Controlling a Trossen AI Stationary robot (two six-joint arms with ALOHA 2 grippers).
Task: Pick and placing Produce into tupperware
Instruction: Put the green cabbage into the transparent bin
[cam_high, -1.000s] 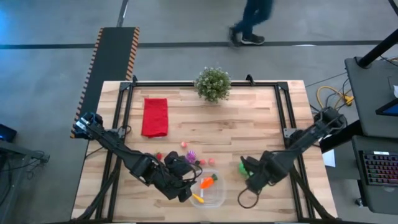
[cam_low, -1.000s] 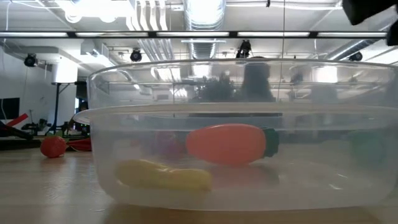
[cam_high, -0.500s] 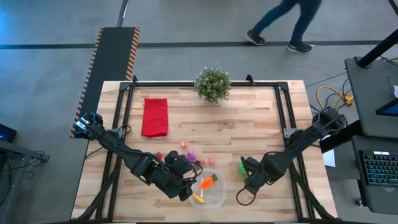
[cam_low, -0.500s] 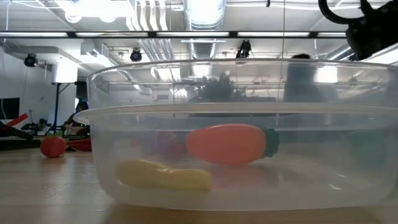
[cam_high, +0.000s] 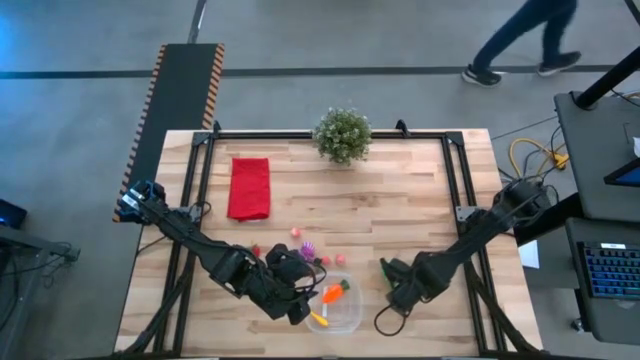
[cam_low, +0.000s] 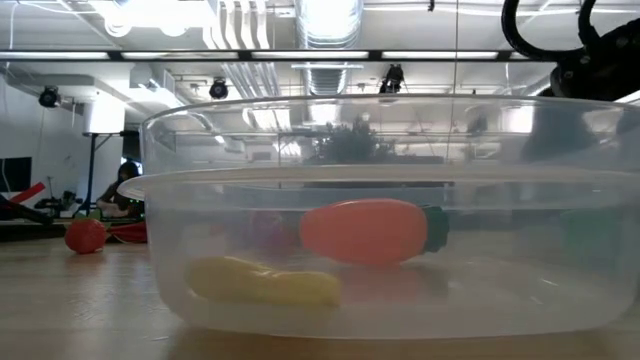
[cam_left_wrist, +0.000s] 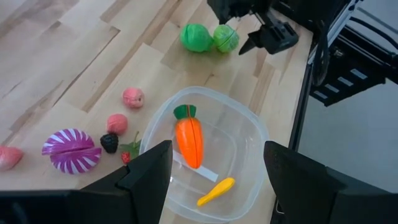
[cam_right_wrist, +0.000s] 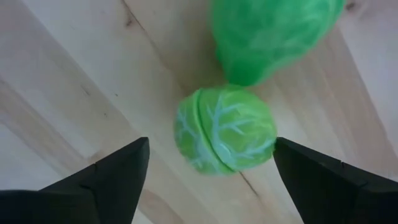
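Observation:
The clear tub (cam_high: 338, 308) sits near the table's front edge and holds the orange carrot (cam_left_wrist: 188, 138) and a yellow piece (cam_left_wrist: 214, 191). My left gripper (cam_left_wrist: 221, 180) is open and empty above the tub's left side (cam_high: 300, 303). Two green balls (cam_left_wrist: 196, 37) lie on the table right of the tub. My right gripper (cam_right_wrist: 211, 143) is open above the veined green ball (cam_right_wrist: 225, 138), one finger on either side, not touching. The other green ball (cam_right_wrist: 273, 31) lies just beyond. In the high view my right gripper (cam_high: 392, 275) hides both balls.
A purple cluster (cam_left_wrist: 71, 149), pink pieces (cam_left_wrist: 132, 98) and a dark berry (cam_left_wrist: 109, 143) lie on the table behind the tub. A red cloth (cam_high: 249, 187) and a potted plant (cam_high: 342, 134) stand farther back. A person walks on the floor beyond the table (cam_high: 520, 35).
My right gripper has gone down and a little toward the table's left edge, over the green balls, which it now hides in the high view. The person beyond the table has walked to the right.

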